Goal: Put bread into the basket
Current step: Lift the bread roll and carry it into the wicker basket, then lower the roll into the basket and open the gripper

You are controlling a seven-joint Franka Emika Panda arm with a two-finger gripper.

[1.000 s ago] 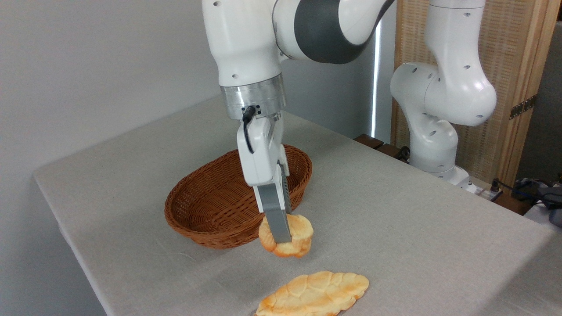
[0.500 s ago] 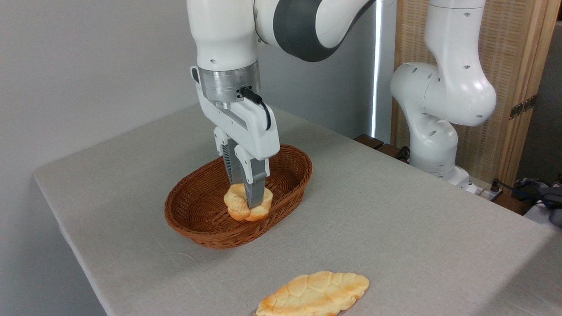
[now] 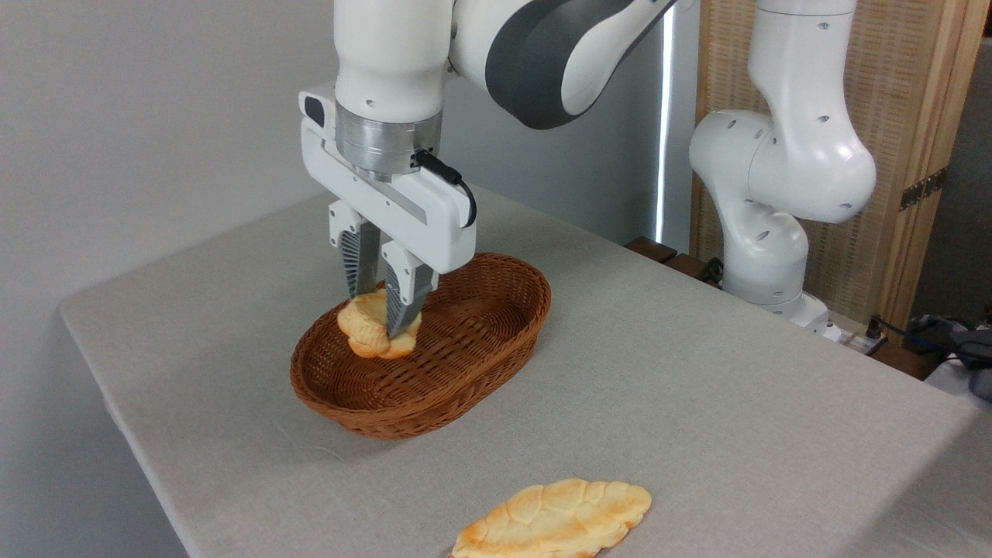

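Small round bun (image 3: 370, 332) pinched between the gripper's (image 3: 381, 324) jaws, hanging tilted over the far left end of the wicker basket (image 3: 465, 364), basket sitting on the grey tabletop (image 3: 697, 387), long flat leaf-shaped bread (image 3: 554, 519) lying well apart, nearer the front edge.

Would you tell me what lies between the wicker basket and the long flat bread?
Nothing: the camera shows bare grey tablecloth between the reddish-brown oval basket and the flat leaf-shaped bread.
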